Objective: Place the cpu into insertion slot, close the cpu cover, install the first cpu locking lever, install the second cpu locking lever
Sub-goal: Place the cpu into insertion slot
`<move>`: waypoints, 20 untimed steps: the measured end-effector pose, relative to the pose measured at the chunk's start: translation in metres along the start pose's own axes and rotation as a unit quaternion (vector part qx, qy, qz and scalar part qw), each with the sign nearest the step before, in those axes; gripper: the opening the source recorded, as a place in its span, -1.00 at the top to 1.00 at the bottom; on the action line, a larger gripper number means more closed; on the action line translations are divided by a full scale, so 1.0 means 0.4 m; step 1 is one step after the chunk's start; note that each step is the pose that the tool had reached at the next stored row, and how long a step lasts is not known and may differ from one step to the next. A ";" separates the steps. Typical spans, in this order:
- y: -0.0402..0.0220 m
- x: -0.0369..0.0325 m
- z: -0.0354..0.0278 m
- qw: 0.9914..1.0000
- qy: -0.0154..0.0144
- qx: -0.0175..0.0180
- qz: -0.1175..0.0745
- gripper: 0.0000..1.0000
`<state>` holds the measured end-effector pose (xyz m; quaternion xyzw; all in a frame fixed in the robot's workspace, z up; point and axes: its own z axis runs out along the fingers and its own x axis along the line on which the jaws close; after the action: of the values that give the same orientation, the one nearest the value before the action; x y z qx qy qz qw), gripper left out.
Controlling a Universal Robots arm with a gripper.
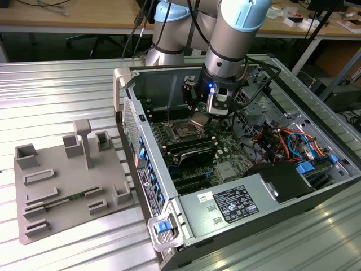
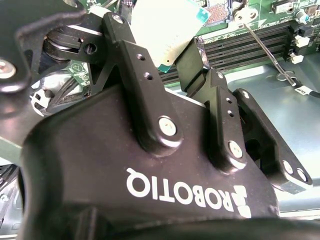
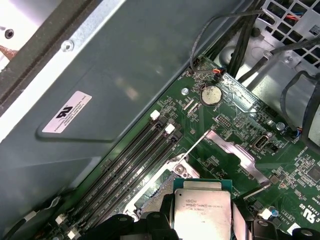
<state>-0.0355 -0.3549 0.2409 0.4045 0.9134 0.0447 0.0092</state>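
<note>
- The cpu hangs tilted above the green board, gripped by its edges between the gripper's 2 part-open fingers.
- The insertion slot lies uncovered just beside and below it.
- An open computer case surrounds both.

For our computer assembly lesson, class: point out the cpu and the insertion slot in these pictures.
cpu (image 3: 202,210): first wrist view, on its silver metal top.
insertion slot (image 1: 184,133): exterior view, on its dark square centre.

Flat square silver-topped cpu hangs tilted at the exterior view's centre, just upper-right of the dark, silver-rimmed square insertion slot. The thin silver-framed cpu cover stands open.
</note>
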 end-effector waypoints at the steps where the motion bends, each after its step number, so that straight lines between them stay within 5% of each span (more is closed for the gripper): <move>1: 0.000 0.000 0.000 1.000 0.000 0.000 0.001 -0.09; 20: 0.000 0.000 0.001 1.000 -0.001 0.000 0.007 -0.09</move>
<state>-0.0355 -0.3549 0.2405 0.4111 0.9104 0.0446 0.0096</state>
